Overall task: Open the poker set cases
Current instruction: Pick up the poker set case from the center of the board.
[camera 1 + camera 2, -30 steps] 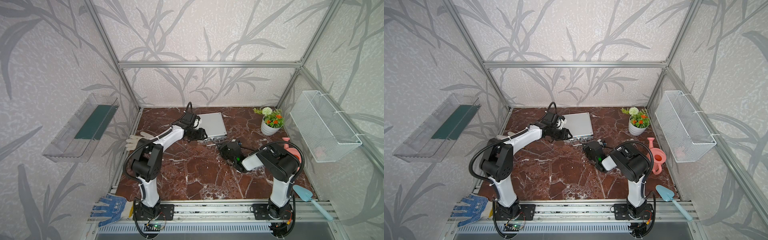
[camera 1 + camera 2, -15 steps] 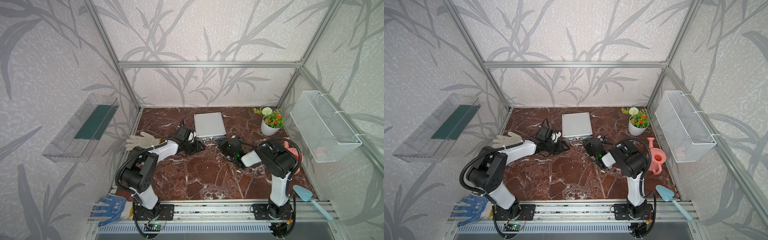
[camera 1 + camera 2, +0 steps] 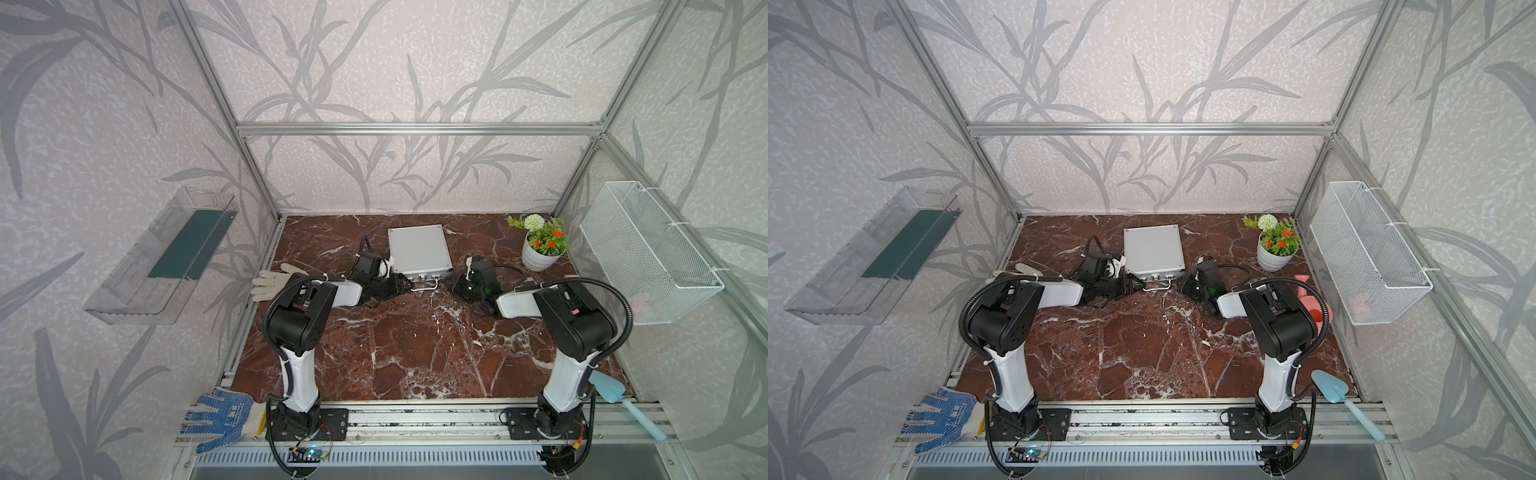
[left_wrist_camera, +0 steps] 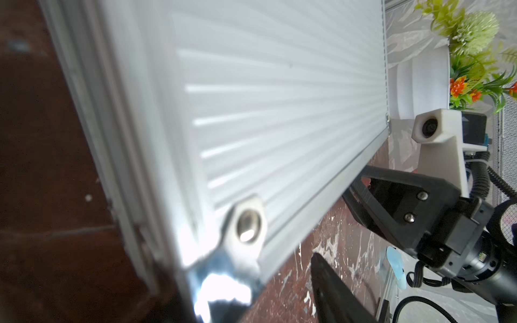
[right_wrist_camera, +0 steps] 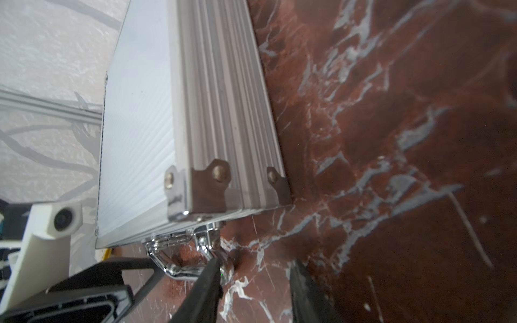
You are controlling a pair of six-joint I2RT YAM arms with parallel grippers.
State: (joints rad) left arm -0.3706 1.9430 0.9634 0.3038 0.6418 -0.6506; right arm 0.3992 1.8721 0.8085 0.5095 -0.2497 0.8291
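Both top views show the silver case lying flat and closed toward the back middle of the marble table, its chrome handle on the edge that faces the robot. The left gripper sits low at the near left corner of the case, and the right gripper sits low at the near right corner, so the handle lies between them.

From the right wrist view, the right gripper's two black fingers stand apart with bare marble in the gap. One fingertip is right at the handle's bend. Whether it touches the chrome is hard to tell.

From the left wrist view, one finger of the left gripper lies just off the front edge of the case, and the riveted corner bracket fills the space beside it. The fingers look apart, holding nothing. The second finger is mostly hidden by the corner.

A white flower pot stands near the back right. A white glove lies at the left edge of the table, well apart from the case.
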